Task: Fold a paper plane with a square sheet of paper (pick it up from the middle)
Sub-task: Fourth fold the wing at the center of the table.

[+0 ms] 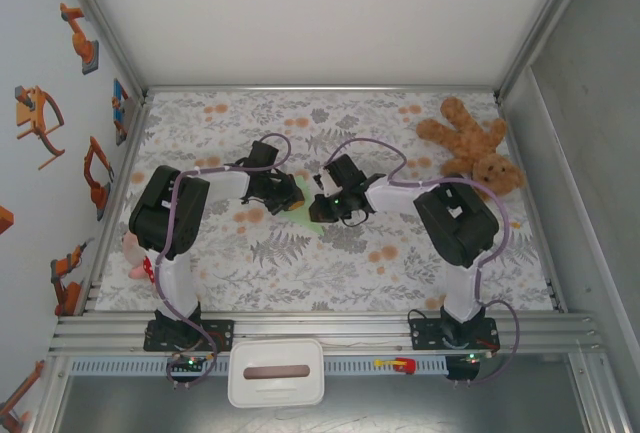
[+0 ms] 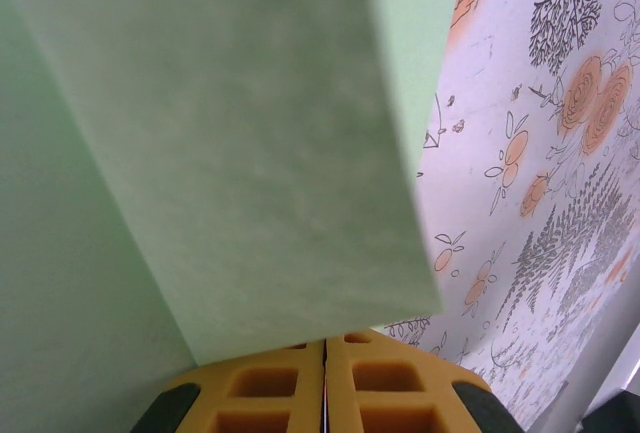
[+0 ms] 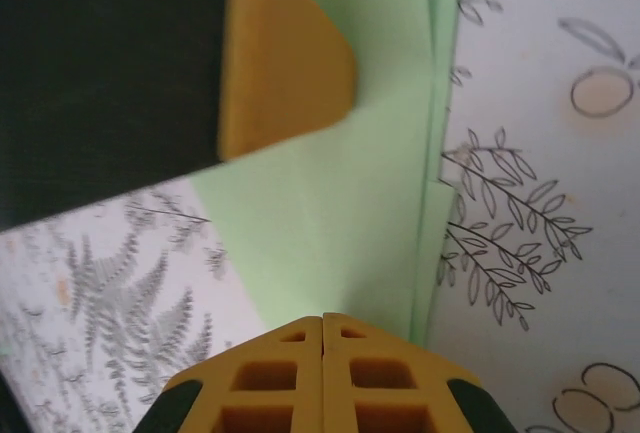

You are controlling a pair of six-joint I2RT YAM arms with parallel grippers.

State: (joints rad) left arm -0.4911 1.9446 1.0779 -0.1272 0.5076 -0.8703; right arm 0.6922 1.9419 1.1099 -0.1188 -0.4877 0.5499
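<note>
The pale mint-green sheet of paper [image 1: 303,211], partly folded, lies mid-table between my two grippers. In the left wrist view a flap of the paper [image 2: 230,133] stands up from the left gripper [image 2: 325,343], whose yellow jaws are shut with the flap's edge at their tips. The right gripper [image 3: 323,318] is shut too, its tips resting on the flat paper [image 3: 340,203], where layered fold edges run along the right side. One yellow finger of the left gripper [image 3: 285,63] sits at the paper's far end. From above, the left gripper [image 1: 283,191] and right gripper [image 1: 325,203] nearly meet.
A brown teddy bear [image 1: 475,153] lies at the back right of the floral tablecloth [image 1: 400,253]. A white container [image 1: 276,373] sits on the near rail between the arm bases. A small pink toy [image 1: 135,258] is by the left arm.
</note>
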